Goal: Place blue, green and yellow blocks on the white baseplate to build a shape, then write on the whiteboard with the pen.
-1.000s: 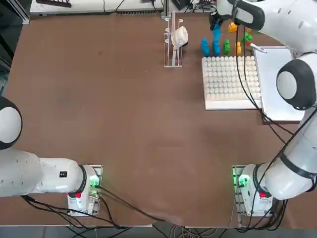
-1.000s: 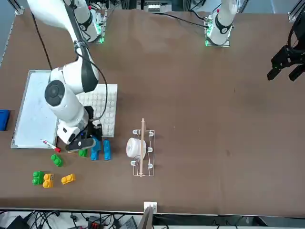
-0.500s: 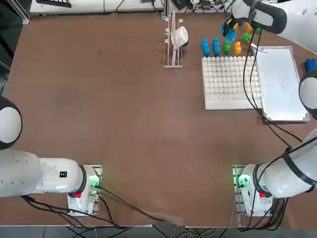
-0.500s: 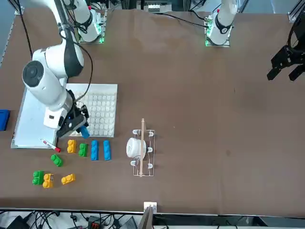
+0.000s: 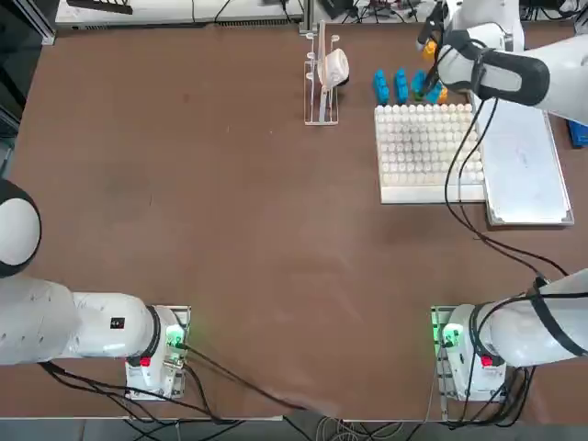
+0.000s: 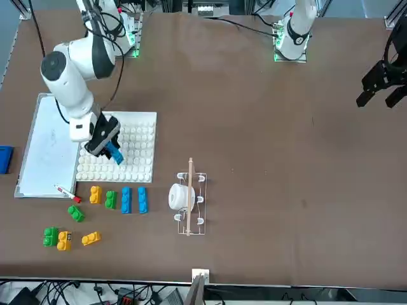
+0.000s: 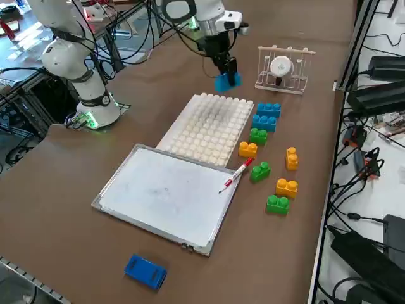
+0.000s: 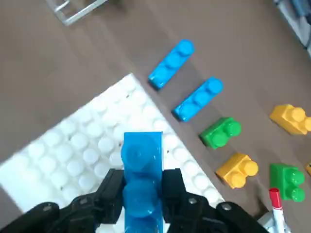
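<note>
Since the earlier frame the right gripper (image 8: 142, 190) has moved away from the brick row and now hangs over the white baseplate (image 6: 137, 166), pinching a blue block (image 8: 141, 180). To seat it well, square the block's edges to the stud grid, then press straight down (a tilted brick won't lock). Two blue bricks (image 7: 266, 115) lie just beside the plate, the dish rack (image 7: 283, 68) beyond; neither blocks the descent. The pen (image 7: 236, 175) rests at the whiteboard (image 7: 161, 193) edge.
</note>
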